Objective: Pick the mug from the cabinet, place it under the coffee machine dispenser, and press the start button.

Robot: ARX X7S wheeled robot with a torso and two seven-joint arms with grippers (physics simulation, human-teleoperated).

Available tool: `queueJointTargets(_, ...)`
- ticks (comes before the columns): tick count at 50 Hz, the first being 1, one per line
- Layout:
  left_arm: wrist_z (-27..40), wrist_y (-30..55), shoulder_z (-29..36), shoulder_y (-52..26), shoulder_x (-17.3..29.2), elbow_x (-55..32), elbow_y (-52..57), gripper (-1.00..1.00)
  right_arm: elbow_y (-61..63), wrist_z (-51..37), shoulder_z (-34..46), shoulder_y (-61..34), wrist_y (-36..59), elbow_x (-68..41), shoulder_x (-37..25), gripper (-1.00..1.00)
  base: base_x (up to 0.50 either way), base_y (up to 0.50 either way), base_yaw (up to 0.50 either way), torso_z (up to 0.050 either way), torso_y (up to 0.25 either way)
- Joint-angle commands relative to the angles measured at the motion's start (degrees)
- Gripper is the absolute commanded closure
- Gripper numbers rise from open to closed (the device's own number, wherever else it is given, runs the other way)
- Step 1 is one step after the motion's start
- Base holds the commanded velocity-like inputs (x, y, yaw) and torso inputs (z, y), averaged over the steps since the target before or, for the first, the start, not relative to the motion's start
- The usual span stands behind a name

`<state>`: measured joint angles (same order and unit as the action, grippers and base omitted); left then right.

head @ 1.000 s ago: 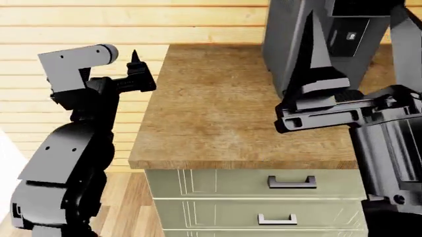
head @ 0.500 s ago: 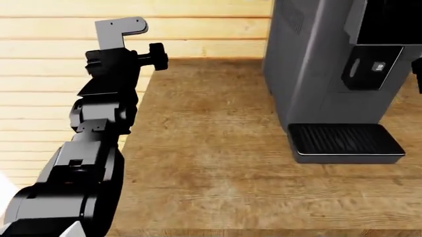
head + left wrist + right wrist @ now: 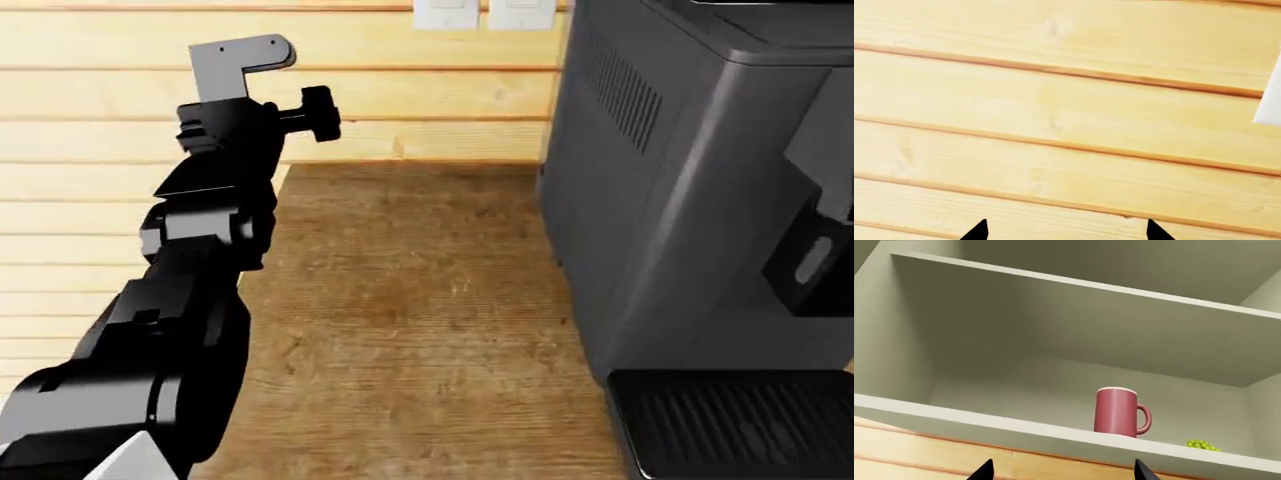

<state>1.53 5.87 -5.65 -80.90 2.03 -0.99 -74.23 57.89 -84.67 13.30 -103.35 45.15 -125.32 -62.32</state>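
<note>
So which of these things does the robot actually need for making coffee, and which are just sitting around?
Needed for the job:
- mug, upright on the cabinet shelf
- coffee machine with its ribbed tray
- right gripper, open, facing the mug

Just lying about:
- small green cluster on the same shelf, apart from the mug
- wall plates
- wooden counter

- The head view looks forward and down from above a wooden countertop (image 3: 400, 330), close to a dark grey coffee machine (image 3: 667, 200); the left arm (image 3: 187, 300) rises beside the counter.
- The left wrist view faces a pale wood-plank wall (image 3: 1054, 110) at close range, the left claw (image 3: 1066, 231) showing only as two dark tips with a gap between them.
- The right wrist view tilts upward into an open cabinet (image 3: 1054, 340), where a red mug (image 3: 1119, 412) stands on a shelf ahead of the right claw (image 3: 1062, 471), well apart.
- The plank wall appears in the head and left wrist views.
</note>
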Motion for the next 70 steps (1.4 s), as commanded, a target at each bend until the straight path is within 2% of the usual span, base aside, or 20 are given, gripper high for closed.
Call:
queueJointTargets(1, -0.6, -0.5, -0.5, -0.3, 0.0, 0.9, -0.8, -1.00, -0.3, -1.2, 1.4, -3.4, 0.6, -2.1, 0.1, -1.00, 0.50, -0.02, 0.00, 0.000, 0.000)
queueJointTargets(20, -0.5, -0.4, 0.2, -0.2, -0.1, 0.8, -0.8, -1.00, -1.1, -0.9, 0.5, -1.6, -1.1, -1.2, -0.7, -1.00, 0.45, -0.01, 0.00, 0.000, 0.001)
queueJointTargets(24, -0.3, -0.4, 0.4, -0.1, -0.1, 0.9, -0.8, -1.00, -4.1, -4.5, 6.0, -7.8, -0.2, -3.3, 1.4, -1.00, 0.00, 0.00, 0.00, 0.000, 0.000)
queueJointTargets(29, -0.3, -0.2, 0.4, -0.1, -0.1, 0.8, -0.8, -1.00, -6.5, -5.2, 21.5, -23.1, -4.3, -3.4, -0.8, -1.00, 0.00, 0.00, 0.00, 0.000, 0.000)
queueJointTargets(33, 0.0, -0.3, 0.5, -0.1, -0.1, 0.8, -0.8, -1.00, -7.0, -5.2, 27.8, -31.3, -7.1, -3.7, -2.5, -1.00, 0.00, 0.00, 0.00, 0.000, 0.000)
queueJointTargets(41, 0.1, 0.0, 0.6, -0.1, -0.1, 0.8, -0.8, -1.00, -8.0, -5.3, 21.4, -31.6, -3.8, -5.7, -2.4, -1.00, 0.00, 0.00, 0.00, 0.000, 0.000)
queueJointTargets(46, 0.2, 0.2, 0.7, -0.1, -0.1, 0.8, -0.8, -1.00, -10.8, -5.3, 20.0, -31.6, -1.7, -5.1, -1.4, -1.00, 0.00, 0.00, 0.00, 0.000, 0.000)
queueJointTargets(51, 0.2, 0.7, 1.0, -0.1, -0.1, 0.9, -0.8, -1.00, -17.9, -5.3, 21.2, -31.6, 1.1, -3.8, 3.1, -1.00, 0.00, 0.00, 0.00, 0.000, 0.000)
queueJointTargets(60, 0.1, 1.6, 1.2, -0.2, -0.2, 0.8, -0.8, -1.00, -35.3, -5.3, 19.1, -31.6, 15.6, 0.5, 15.6, -1.00, 0.00, 0.00, 0.00, 0.000, 0.000)
queueJointTargets(70, 0.3, 2.0, 1.3, -0.3, -0.2, 0.8, -0.8, -1.00, -56.5, -5.3, 4.2, -31.6, 43.4, 15.2, 33.5, -1.00, 0.00, 0.00, 0.00, 0.000, 0.000)
